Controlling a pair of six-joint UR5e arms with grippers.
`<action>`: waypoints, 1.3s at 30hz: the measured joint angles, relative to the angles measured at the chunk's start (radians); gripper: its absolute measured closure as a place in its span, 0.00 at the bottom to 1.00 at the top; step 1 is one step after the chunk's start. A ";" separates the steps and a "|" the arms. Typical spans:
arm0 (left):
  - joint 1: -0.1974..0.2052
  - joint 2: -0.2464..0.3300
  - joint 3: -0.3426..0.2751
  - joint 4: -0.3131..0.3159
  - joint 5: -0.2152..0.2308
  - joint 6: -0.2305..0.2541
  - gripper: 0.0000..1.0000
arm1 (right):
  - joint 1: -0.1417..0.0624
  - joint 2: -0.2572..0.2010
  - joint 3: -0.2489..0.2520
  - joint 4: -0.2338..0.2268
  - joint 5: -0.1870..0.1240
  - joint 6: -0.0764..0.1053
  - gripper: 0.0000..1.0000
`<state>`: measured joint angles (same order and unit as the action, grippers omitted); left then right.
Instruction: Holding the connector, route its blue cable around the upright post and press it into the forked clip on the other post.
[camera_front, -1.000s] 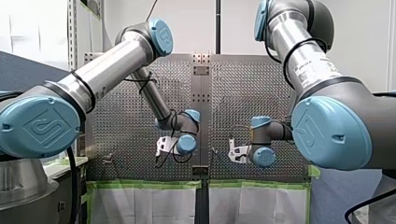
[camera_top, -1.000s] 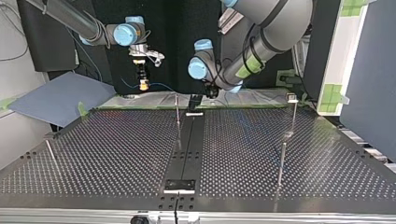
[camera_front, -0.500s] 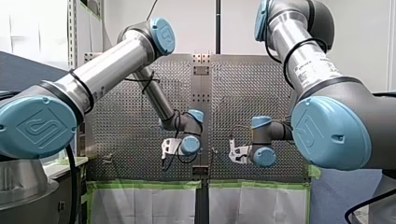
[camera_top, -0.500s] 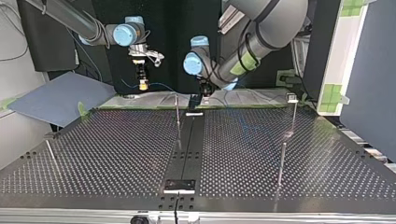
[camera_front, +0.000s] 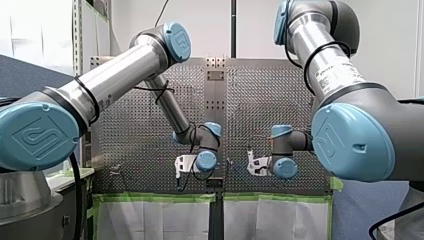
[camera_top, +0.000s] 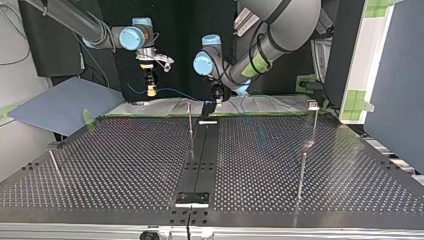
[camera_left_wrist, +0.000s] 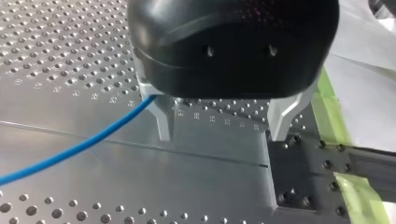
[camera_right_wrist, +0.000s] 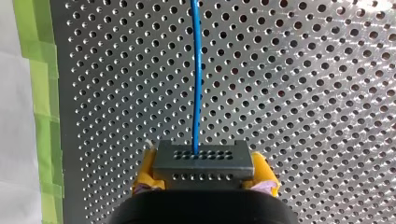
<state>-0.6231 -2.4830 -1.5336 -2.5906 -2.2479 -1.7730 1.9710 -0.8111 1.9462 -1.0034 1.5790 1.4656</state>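
Observation:
In the right wrist view my right gripper (camera_right_wrist: 201, 179) is shut on a grey connector (camera_right_wrist: 202, 161) between yellow pads. The blue cable (camera_right_wrist: 196, 74) runs straight out of the connector over the perforated plate. In the top view that gripper (camera_top: 151, 91) hangs beyond the table's far edge, and the cable (camera_top: 172, 92) trails toward my left gripper (camera_top: 216, 96). My left gripper (camera_left_wrist: 224, 128) stands open just above the plate, and the cable (camera_left_wrist: 79, 147) passes the outer side of one metal finger (camera_left_wrist: 163, 121). A thin upright post (camera_top: 190, 120) stands close by. Another post (camera_top: 314, 117) has a pale head.
A dark centre strip (camera_top: 200, 160) runs across the perforated table (camera_top: 125, 160). More thin posts stand at the top view's right (camera_top: 301, 175) and left (camera_top: 54, 165). Green tape (camera_left_wrist: 329, 112) and white sheet line the far edge. A blue-grey board (camera_top: 65, 105) lies at the left.
My left arm has swung toward the table's centre strip and lowered, bringing its open gripper next to the cable. My right gripper has hardly moved and still holds the connector.

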 joint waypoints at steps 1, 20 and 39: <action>-0.001 0.000 0.000 0.000 -0.001 -0.005 0.00 | 0.000 0.000 0.000 0.000 0.000 -0.001 1.00; -0.028 -0.060 0.002 0.044 0.004 -0.030 0.00 | -0.003 0.048 0.000 0.006 -0.007 -0.026 1.00; -0.031 -0.062 0.009 0.145 0.001 -0.044 0.00 | -0.040 0.051 -0.017 -0.023 -0.139 0.009 1.00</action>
<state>-0.6537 -2.5454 -1.5247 -2.4458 -2.2472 -1.8167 1.9310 -0.7606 1.9290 -1.0264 1.4396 1.4746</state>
